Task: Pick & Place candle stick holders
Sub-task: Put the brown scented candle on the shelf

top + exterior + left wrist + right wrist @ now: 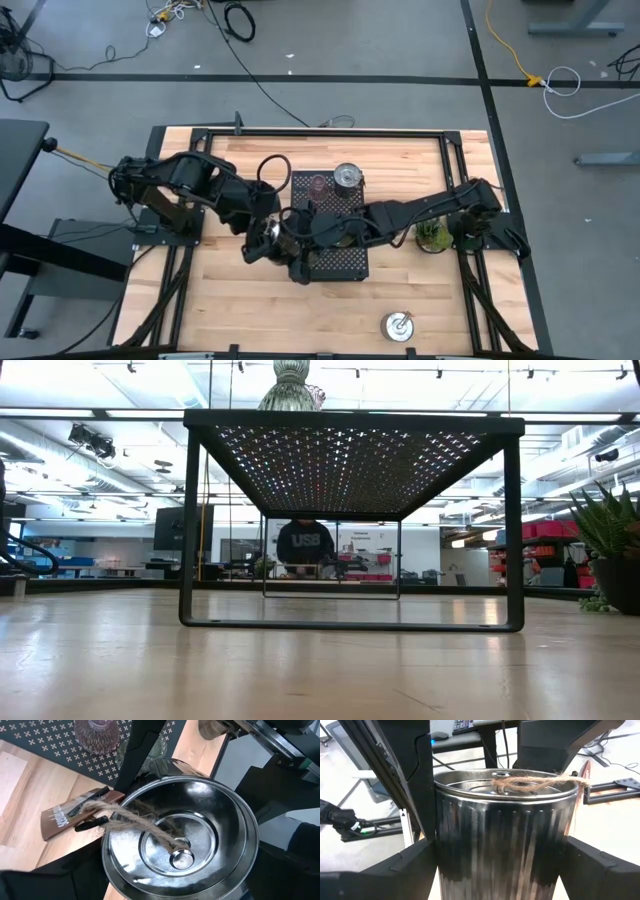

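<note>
Silver metal, high view: the held silver holder [267,235] sits just off the tray's left edge, between the left gripper [256,245] and the right gripper [299,248]; both arms meet there, most likely passing it across.
Tray, high view: the black perforated tray [345,262] carries the tray silver holder [347,178] and the pink glass holder [319,184] side by side at its far end, apparently as the drop spot.
Count, high view: three silver holders, the third being the table silver holder [399,325], alone near the front edge; one glass holder shows, any others being under the arms.
Low view: the tray stands on legs; one pale glass holder [290,385] rises above its top.
Left wrist view: the camera looks into the held cup, where twine [131,818] trails to a brown tag [64,818]; this gripper's grip cannot be told.
Right wrist view: the right gripper's fingers [412,867] press both sides of the cup's wall, clamped on it.
</note>
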Tool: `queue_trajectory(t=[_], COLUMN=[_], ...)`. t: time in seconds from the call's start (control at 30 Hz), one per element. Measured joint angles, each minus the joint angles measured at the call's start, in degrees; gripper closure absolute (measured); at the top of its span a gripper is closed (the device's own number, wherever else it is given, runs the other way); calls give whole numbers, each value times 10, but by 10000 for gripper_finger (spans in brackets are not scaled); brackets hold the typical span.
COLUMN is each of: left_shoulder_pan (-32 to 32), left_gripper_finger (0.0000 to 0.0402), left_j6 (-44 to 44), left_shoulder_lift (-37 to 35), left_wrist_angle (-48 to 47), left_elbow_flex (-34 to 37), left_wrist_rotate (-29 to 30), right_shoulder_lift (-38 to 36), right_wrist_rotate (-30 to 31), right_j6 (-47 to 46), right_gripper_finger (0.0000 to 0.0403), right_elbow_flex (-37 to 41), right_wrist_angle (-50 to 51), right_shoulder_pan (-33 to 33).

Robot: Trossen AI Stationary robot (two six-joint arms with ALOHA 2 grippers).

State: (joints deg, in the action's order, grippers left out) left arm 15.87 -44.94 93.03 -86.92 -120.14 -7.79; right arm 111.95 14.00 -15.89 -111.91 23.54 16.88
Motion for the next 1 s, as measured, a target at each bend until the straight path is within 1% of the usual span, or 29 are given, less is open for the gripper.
queue_trajectory(t=[0.23,0.3,0.37,0.43,0.53,0.6,0.77,0.8,0.93,1.0], left_shoulder_pan=[-4,-4,-4,-4,-3,-3,-3,-3,-3,-3], left_gripper_finger=[42,34,19,10,17,23,28,28,28,28], left_j6=[7,8,8,10,23,27,28,28,21,18], left_shoulder_lift=[0,0,0,-2,-7,-8,-28,-32,-51,-63], left_wrist_angle=[4,9,15,-3,12,12,10,8,3,5], left_elbow_flex=[0,0,0,0,-1,-1,0,0,0,0], left_wrist_rotate=[-1,2,7,-3,-7,-5,18,27,67,95], right_shoulder_lift=[-8,-14,-21,-30,-37,-42,-56,-61,-98,-120], right_wrist_rotate=[0,-1,2,7,7,17,31,37,125,151], right_j6=[1,2,4,7,9,6,1,-3,-26,-33], right_gripper_finger=[72,72,72,72,72,72,72,72,72,72], right_elbow_flex=[0,0,0,1,1,1,1,1,1,1], right_wrist_angle=[15,25,37,66,76,108,142,147,222,248], right_shoulder_pan=[0,0,0,0,0,0,1,0,3,5])
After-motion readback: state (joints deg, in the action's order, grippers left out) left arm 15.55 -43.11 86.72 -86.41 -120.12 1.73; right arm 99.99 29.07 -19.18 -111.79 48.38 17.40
